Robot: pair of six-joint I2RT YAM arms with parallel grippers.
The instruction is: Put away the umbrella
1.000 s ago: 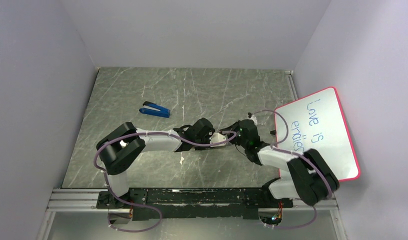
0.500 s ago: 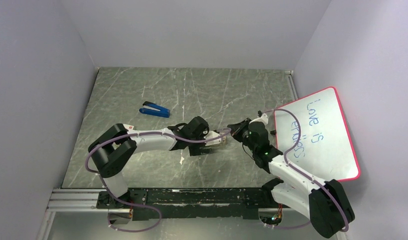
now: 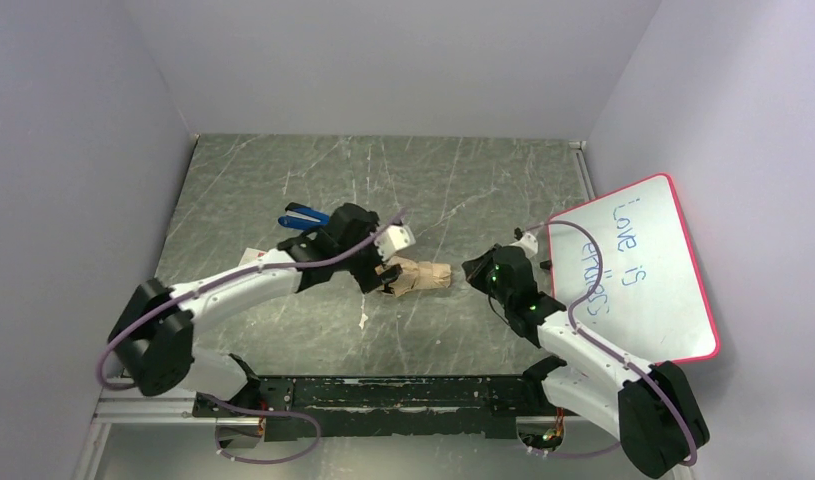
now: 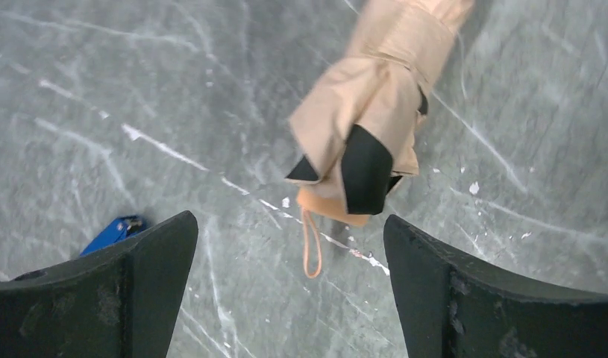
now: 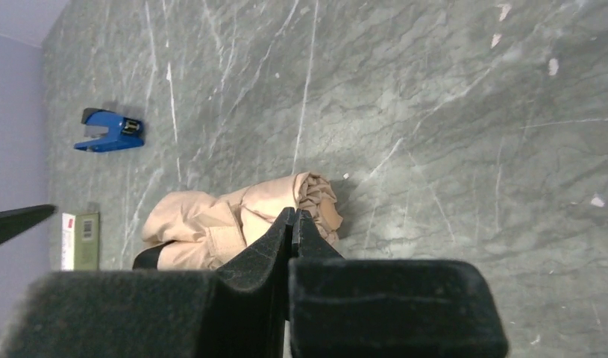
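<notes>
umbrella (image 3: pixel 415 276): lies crosswise between my arms
left gripper (image 4: pixel 289 227): spread wide, nearest, at handle end
right gripper (image 5: pixel 293 224): pinched closed, empty

The grey marbled table (image 3: pixel 463 180) carries the folded umbrella (image 3: pixel 418 274), lying flat near centre. A blue stapler (image 3: pixel 298 215) lies behind it to the left. A small labelled box (image 5: pixel 80 240) lies at the left.
</notes>
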